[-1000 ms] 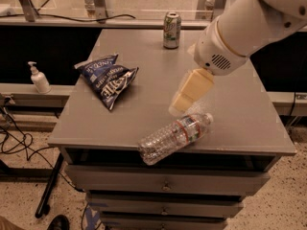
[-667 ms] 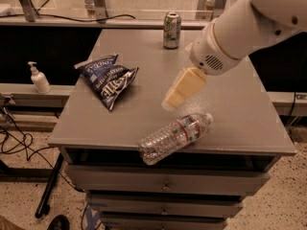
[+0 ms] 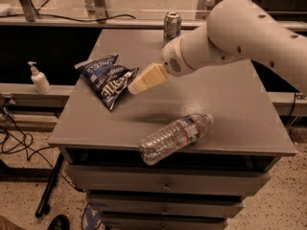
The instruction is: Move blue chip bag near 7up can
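The blue chip bag (image 3: 107,78) lies crumpled on the left part of the grey table top (image 3: 240,104), dark navy with white lettering. The 7up can (image 3: 171,27) stands upright at the far edge of the table, near the middle. My gripper (image 3: 135,86) reaches in from the right on a large white arm and hangs just above the table, its cream-coloured tip right next to the bag's right edge. The can is well behind the gripper.
A clear plastic water bottle (image 3: 175,137) lies on its side near the table's front edge. A white pump bottle (image 3: 38,78) stands on a lower ledge to the left. Drawers (image 3: 165,183) sit below the table top. Cables (image 3: 14,138) lie on the floor at left.
My arm has swung left across the table; the gripper has gone from above the bottle to the right edge of the chip bag. Bag, can and bottle have not moved.
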Tool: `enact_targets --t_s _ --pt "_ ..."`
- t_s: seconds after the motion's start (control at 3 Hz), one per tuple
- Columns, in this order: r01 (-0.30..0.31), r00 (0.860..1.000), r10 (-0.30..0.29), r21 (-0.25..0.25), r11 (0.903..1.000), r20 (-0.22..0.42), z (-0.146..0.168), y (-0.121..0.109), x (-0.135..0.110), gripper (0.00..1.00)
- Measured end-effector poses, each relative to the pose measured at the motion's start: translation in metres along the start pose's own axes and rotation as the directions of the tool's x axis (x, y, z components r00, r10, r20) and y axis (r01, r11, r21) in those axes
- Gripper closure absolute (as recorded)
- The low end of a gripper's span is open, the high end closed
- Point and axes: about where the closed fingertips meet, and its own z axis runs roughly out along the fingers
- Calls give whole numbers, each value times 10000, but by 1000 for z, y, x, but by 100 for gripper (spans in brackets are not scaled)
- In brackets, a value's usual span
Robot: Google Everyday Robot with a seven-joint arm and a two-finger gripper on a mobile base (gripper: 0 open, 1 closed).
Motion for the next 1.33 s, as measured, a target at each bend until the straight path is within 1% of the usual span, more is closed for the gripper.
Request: enact_targets --t_s 0.33,0.67,1.0,1.33 --pt "-1197 9869 1218 -257 9925 1063 38 2 -19 0" --pt "-2097 9633 2175 -645 9756 1573 67 12 -30 0" --pt "-2597 9484 2699 -810 9623 1666 86 20 -32 0" --pt "-2864 9421 2939 -680 9557 1617 95 23 -24 18"
